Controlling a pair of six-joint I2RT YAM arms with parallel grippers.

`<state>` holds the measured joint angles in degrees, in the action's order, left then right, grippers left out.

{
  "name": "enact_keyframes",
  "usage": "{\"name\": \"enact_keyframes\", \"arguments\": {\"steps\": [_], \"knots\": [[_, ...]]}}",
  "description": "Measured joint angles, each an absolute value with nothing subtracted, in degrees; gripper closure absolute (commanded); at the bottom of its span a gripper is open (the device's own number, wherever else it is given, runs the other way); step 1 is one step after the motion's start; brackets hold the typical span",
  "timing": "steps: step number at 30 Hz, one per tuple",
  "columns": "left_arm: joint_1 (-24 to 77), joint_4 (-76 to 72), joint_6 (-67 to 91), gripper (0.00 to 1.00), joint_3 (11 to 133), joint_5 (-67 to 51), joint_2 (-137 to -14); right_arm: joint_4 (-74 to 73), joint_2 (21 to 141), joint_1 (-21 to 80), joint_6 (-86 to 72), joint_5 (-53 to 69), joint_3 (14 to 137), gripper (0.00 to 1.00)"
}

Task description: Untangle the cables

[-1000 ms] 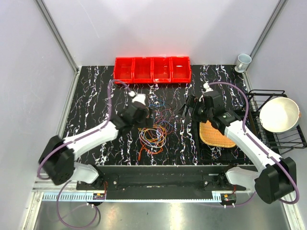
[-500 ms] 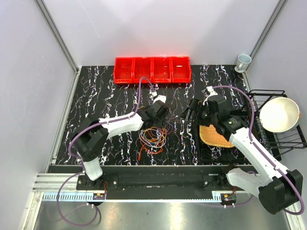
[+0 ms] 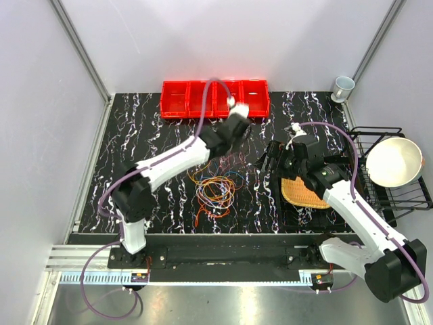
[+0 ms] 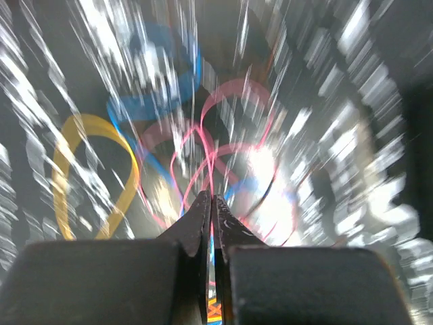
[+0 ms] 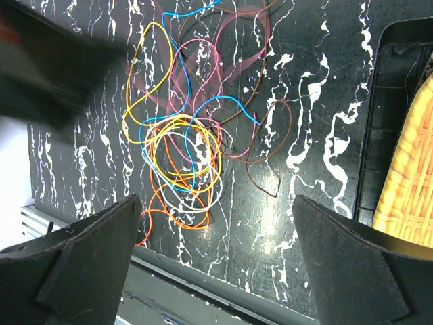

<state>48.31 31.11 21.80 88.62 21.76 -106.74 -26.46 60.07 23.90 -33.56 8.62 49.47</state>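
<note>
L hand (image 4: 210, 198) swung toward bins (image 3: 214, 98); wrist cam shows clench on cables (image 3: 215, 188); R hand (image 5: 216, 230) released.

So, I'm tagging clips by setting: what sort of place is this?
Likely a robot lab test cell: plain white walls enclosing a marbled table, red bins, and cables laid out as practice props.
</note>
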Motion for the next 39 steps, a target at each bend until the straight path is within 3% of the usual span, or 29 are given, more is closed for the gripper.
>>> {"name": "enact_keyframes", "arguments": {"steps": [8,11,18,27,39], "knots": [[48.1,39.2,12.4,1.00,129.4,26.1,-99.7,-27.3,58.3,23.9,-34.0,7.9,49.5,0.00],[48.1,38.2,10.9,1.00,130.9,25.8,-90.3,-27.8,57.1,23.9,-34.0,7.1,50.1,0.00],[47.9,28.2,11.0,1.00,103.0,25.1,-66.8,-27.7,54.8,23.9,-34.3,7.1,51.4,0.00],[47.9,24.6,19.0,1.00,65.6,16.9,-68.4,-27.0,52.7,23.9,-35.7,10.5,51.4,0.01],[47.6,18.2,29.8,1.00,59.0,13.2,-73.3,-21.1,56.4,23.9,-40.9,16.7,43.7,0.07]]}}
